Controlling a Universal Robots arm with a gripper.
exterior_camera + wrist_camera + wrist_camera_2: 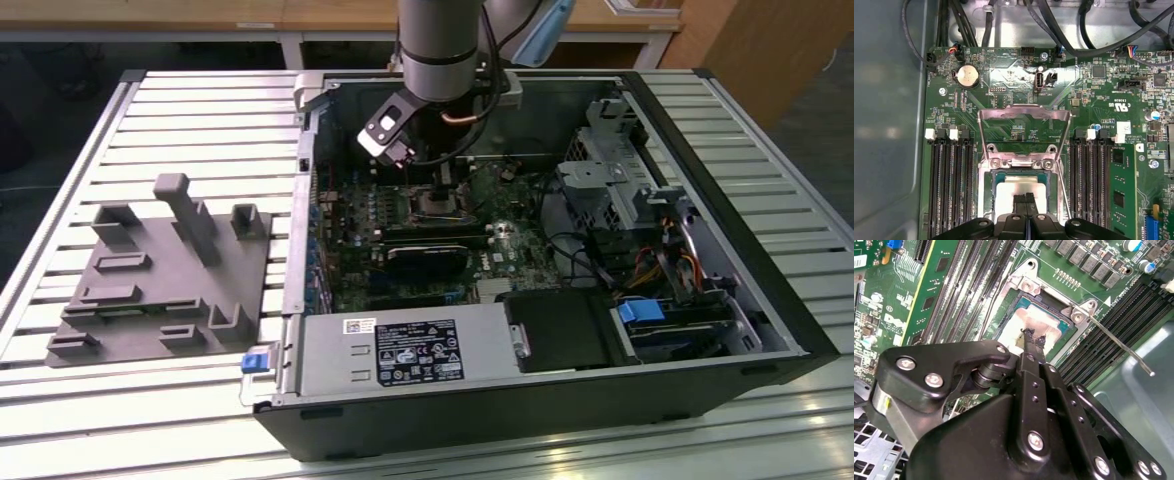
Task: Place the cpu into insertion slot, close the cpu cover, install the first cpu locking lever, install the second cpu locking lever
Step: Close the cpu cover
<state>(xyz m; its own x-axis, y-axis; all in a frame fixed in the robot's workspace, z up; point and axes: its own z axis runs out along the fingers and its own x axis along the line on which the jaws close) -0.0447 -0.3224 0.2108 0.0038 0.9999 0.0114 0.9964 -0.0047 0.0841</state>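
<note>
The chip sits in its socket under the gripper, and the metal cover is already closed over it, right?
No. The cpu cover is open, swung back off the insertion slot, as the first wrist view shows. The cpu does sit there under the gripper.

robot arm [441, 40], grey metal tube: 1
gripper [1026, 199], black, two fingers: 1
computer case [561, 410], black open tower: 1
motherboard [1089, 95], green board: 1
cpu [1021, 185], small flat square chip, silvery-grey top: 1
insertion slot [986, 192], dark square socket, silver rim: 1
cpu cover [1024, 111], thin silver metal frame: 1
locking lever [1119, 346], thin silver wire: 1 counted with certainty
memory-slot banks, long black: 2, first bank [951, 185], second bank [1099, 185]
coin cell [967, 76], round silver: 1
power supply box [334, 355], silver metal: 1
fixture block [160, 290], grey moulded: 1
slatted table [80, 130], pale metal: 1
</note>
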